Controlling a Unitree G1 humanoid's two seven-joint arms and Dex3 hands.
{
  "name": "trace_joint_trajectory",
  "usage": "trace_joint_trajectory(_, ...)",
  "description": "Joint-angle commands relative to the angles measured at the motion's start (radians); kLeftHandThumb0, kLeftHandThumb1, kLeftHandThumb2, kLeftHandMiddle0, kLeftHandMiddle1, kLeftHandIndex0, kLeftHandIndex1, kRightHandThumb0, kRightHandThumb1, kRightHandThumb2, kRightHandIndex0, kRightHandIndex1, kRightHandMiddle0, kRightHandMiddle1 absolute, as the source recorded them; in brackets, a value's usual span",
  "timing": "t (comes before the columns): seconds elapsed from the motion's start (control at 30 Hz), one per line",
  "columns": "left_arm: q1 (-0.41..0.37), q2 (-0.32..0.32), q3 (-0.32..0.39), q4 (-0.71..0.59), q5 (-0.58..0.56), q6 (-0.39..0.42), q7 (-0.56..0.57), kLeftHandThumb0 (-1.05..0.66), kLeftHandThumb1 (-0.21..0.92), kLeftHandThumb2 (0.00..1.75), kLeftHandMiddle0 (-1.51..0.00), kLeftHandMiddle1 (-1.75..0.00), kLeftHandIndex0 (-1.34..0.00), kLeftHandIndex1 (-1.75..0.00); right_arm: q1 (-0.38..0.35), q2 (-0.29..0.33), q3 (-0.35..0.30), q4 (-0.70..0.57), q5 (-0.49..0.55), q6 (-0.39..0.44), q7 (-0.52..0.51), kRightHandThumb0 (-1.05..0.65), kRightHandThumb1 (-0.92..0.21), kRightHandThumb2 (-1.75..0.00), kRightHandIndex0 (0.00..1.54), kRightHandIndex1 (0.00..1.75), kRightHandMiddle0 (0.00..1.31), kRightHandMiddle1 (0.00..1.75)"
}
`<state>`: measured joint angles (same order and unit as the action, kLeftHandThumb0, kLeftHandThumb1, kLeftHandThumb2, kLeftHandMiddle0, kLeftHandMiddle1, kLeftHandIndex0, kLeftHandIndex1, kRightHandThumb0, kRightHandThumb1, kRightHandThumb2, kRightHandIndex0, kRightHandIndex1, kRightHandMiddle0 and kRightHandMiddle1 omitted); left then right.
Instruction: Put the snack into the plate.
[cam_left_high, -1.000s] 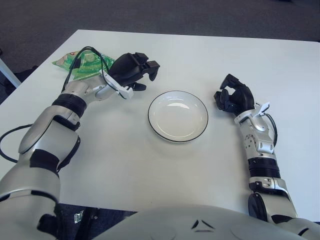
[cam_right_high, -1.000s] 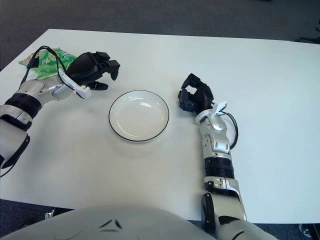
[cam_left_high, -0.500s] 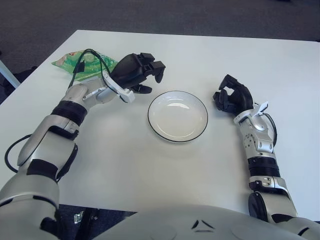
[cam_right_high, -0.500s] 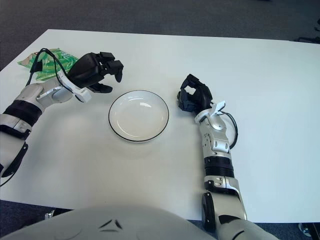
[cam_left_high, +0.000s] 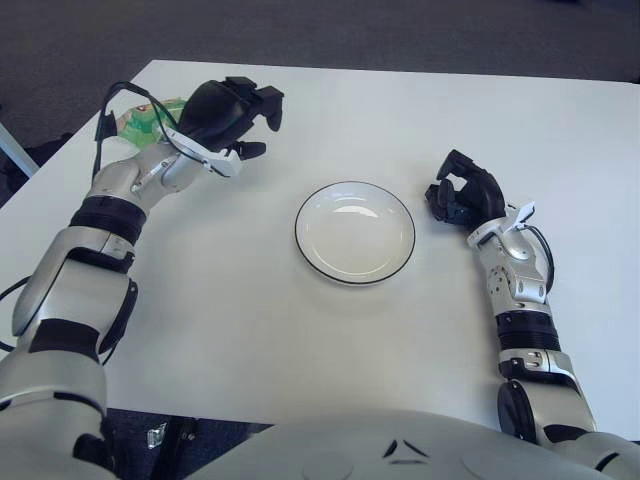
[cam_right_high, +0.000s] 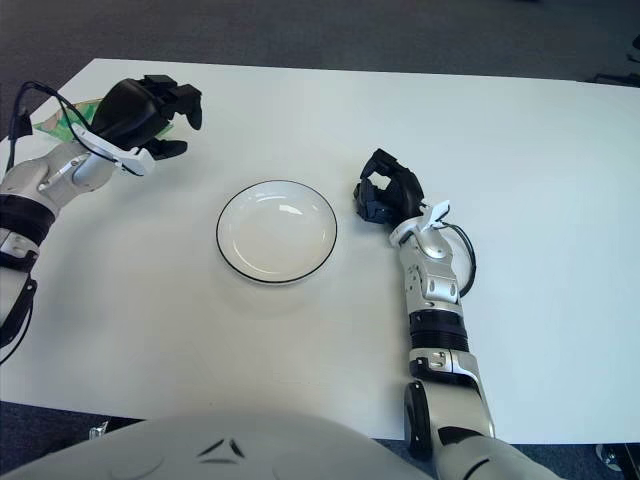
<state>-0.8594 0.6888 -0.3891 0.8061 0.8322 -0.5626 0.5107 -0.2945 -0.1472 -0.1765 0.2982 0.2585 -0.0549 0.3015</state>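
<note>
Snack (cam_left_high: 140, 120), a green packet at the table's (cam_left_high: 300, 340) far left corner, mostly hidden behind left hand (cam_left_high: 225, 110) poised empty with loosely curled fingers for grasping; plate (cam_left_high: 355, 232) bare mid-table, ready; right hand (cam_left_high: 465, 195) clenched, idle just right of plate.

The left arm stretches forward and to the left, its left hand (cam_left_high: 232, 112) raised at the far left with the dark fingers (cam_left_high: 266, 98) loosely bent and holding nothing; the right arm lies straight ahead, forearm forward, its right hand (cam_left_high: 463, 191) with fingers curled inward, grasping nothing
</note>
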Motion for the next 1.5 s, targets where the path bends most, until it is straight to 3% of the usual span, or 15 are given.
trace_joint_trajectory(0.0, 0.000, 0.010, 0.019, -0.050, 0.037, 0.113, 0.017, -0.01, 0.22, 1.43, -0.69, -1.74, -0.47, -1.70, 0.062, 0.012, 0.000, 0.041, -0.003, 0.004, -0.002, -0.46, -0.37, -1.25, 1.27, 1.75, 0.57, 1.75)
trace_joint_trajectory(0.07, 0.011, 0.005, 0.023, -0.071, 0.059, 0.188, 0.029, -0.01, 0.33, 1.31, -0.62, -1.73, -0.38, -1.72, 0.062, 0.011, -0.001, 0.041, 0.000, 0.008, 0.001, -0.46, -0.37, -1.25, 1.27, 1.75, 0.57, 1.75)
trace_joint_trajectory(0.13, 0.021, 0.003, 0.029, -0.091, 0.075, 0.266, 0.024, -0.01, 0.50, 1.08, -0.53, -1.66, -0.26, -1.74, 0.061, 0.009, -0.001, 0.042, 0.002, 0.010, 0.004, -0.46, -0.37, -1.25, 1.27, 1.75, 0.57, 1.75)
trace_joint_trajectory(0.23, 0.029, 0.006, 0.032, -0.105, 0.089, 0.354, 0.000, -0.24, 0.78, 0.70, -0.35, -1.47, -0.22, -1.74, 0.060, 0.008, -0.001, 0.043, 0.003, 0.012, 0.005, -0.46, -0.37, -1.25, 1.27, 1.75, 0.57, 1.75)
trace_joint_trajectory(0.27, 0.019, 0.011, 0.030, -0.074, 0.091, 0.372, -0.001, -0.27, 0.81, 0.66, -0.33, -1.44, -0.21, -1.74, 0.060, 0.008, -0.001, 0.043, 0.002, 0.013, 0.005, -0.46, -0.37, -1.25, 1.27, 1.75, 0.57, 1.75)
trace_joint_trajectory(0.33, -0.001, 0.017, 0.024, -0.012, 0.093, 0.394, 0.004, -0.52, 0.88, 0.70, -0.25, -1.35, -0.09, -1.51, 0.059, 0.007, -0.001, 0.045, 0.002, 0.014, 0.005, -0.46, -0.37, -1.25, 1.27, 1.75, 0.57, 1.75)
trace_joint_trajectory(0.5, -0.056, 0.022, -0.004, 0.138, 0.105, 0.425, 0.021, -0.72, 0.91, 0.79, -0.16, -1.12, -0.01, -1.14, 0.058, 0.005, 0.000, 0.049, -0.001, 0.012, 0.007, -0.47, -0.37, -1.25, 1.27, 1.75, 0.57, 1.75)
trace_joint_trajectory(0.67, -0.083, 0.004, -0.029, 0.177, 0.126, 0.518, 0.001, -0.81, 0.92, 0.90, -0.11, -0.82, 0.00, -0.86, 0.059, 0.004, 0.002, 0.050, -0.007, 0.007, 0.005, -0.47, -0.37, -1.25, 1.27, 1.75, 0.58, 1.75)
trace_joint_trajectory(1.1, -0.122, -0.037, -0.044, 0.276, 0.092, 0.660, -0.155, -0.95, 0.92, 1.10, -0.01, -0.33, 0.00, -0.51, 0.062, -0.001, 0.010, 0.048, -0.011, 0.001, 0.002, -0.47, -0.36, -1.26, 1.27, 1.75, 0.58, 1.75)
trace_joint_trajectory(1.47, -0.175, -0.069, -0.068, 0.390, 0.051, 0.708, -0.282, -1.04, 0.92, 1.21, 0.00, -0.02, 0.00, -0.21, 0.065, 0.000, 0.011, 0.036, -0.008, 0.012, 0.002, -0.47, -0.36, -1.26, 1.27, 1.75, 0.58, 1.75)
